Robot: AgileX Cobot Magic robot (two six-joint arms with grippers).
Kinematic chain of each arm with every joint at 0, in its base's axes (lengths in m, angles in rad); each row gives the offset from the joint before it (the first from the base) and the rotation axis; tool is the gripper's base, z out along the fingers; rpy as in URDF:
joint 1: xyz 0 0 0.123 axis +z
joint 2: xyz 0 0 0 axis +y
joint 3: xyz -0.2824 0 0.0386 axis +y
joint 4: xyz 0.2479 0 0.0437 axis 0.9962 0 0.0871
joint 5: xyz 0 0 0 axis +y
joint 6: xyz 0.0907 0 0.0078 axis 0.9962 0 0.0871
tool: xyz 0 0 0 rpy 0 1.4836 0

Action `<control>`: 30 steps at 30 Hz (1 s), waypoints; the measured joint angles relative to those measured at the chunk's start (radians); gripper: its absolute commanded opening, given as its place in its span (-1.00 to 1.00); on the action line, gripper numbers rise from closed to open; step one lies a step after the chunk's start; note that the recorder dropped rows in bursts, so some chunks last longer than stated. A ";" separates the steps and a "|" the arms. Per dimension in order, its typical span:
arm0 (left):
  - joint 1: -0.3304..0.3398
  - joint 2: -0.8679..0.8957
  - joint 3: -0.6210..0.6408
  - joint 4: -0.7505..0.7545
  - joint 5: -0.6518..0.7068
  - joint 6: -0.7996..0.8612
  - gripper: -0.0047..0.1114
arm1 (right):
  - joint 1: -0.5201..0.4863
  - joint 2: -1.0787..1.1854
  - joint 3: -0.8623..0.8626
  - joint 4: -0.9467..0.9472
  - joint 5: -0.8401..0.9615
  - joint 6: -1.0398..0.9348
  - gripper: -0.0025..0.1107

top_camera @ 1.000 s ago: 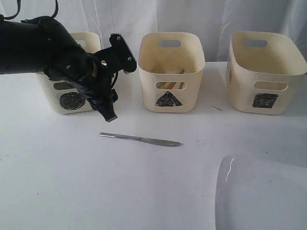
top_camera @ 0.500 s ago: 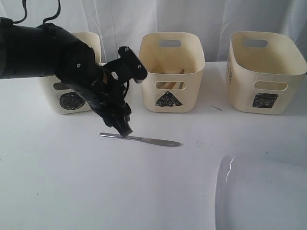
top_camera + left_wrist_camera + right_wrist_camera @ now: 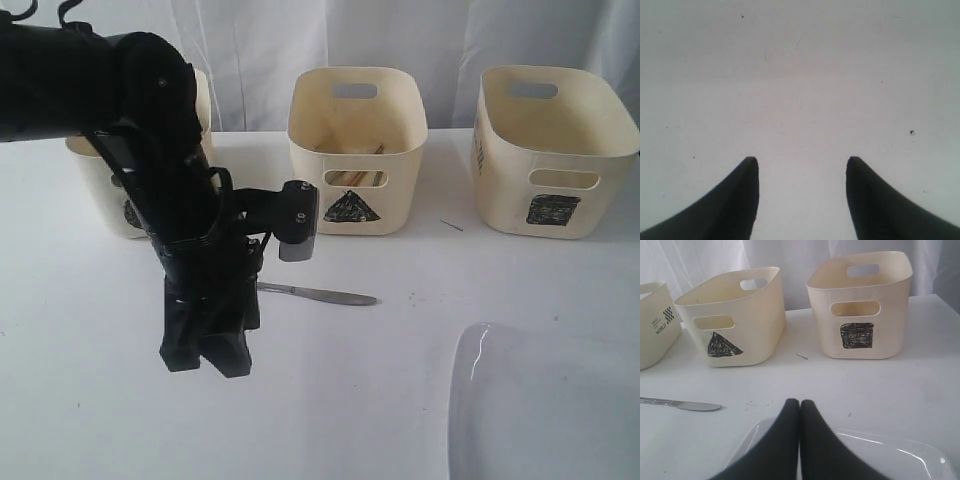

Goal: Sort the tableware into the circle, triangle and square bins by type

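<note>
Cutlery pickup is in hand: the black left gripper (image 3: 205,362) hangs half open, empty, beside the slim steel knife (image 3: 325,294) lying before the cream triangle-marked tub (image 3: 400,190). Next, it probably needs to centre over the handle, then close.

Cream tubs: triangle bin (image 3: 357,130), square bin (image 3: 555,140), circle bin (image 3: 95,185) — each front scribbled black; circle bin's side bears a black checker print. Silver-grey knife (image 3: 320,294); white table (image 3: 500,280); glossy white plate (image 3: 540,410) — black left gripper (image 3: 205,360).
</note>
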 measured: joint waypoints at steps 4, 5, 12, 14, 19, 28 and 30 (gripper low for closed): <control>0.000 -0.016 -0.003 0.036 -0.009 0.005 0.05 | 0.000 0.000 0.000 0.000 0.000 0.000 -0.96; 0.000 -0.019 -0.007 0.056 -0.009 0.000 0.05 | 0.000 0.000 0.000 0.000 0.000 0.000 -0.96; 0.000 -0.021 -0.056 0.206 -0.032 -0.063 0.05 | 0.000 0.000 0.000 0.000 0.000 0.000 -0.96; 0.000 -0.021 -0.070 0.213 -0.047 -0.046 0.05 | 0.000 0.000 0.000 0.000 0.000 0.000 -0.96; 0.011 0.012 -0.076 0.254 -0.150 -0.007 0.05 | 0.000 0.000 0.000 0.000 0.000 0.000 -0.96; 0.081 0.179 -0.125 0.202 -0.275 0.106 0.05 | 0.000 0.000 0.000 0.000 0.000 0.000 -0.96; 0.103 0.209 -0.144 0.202 -0.287 0.122 0.05 | 0.000 0.000 0.000 0.000 0.000 0.000 -0.96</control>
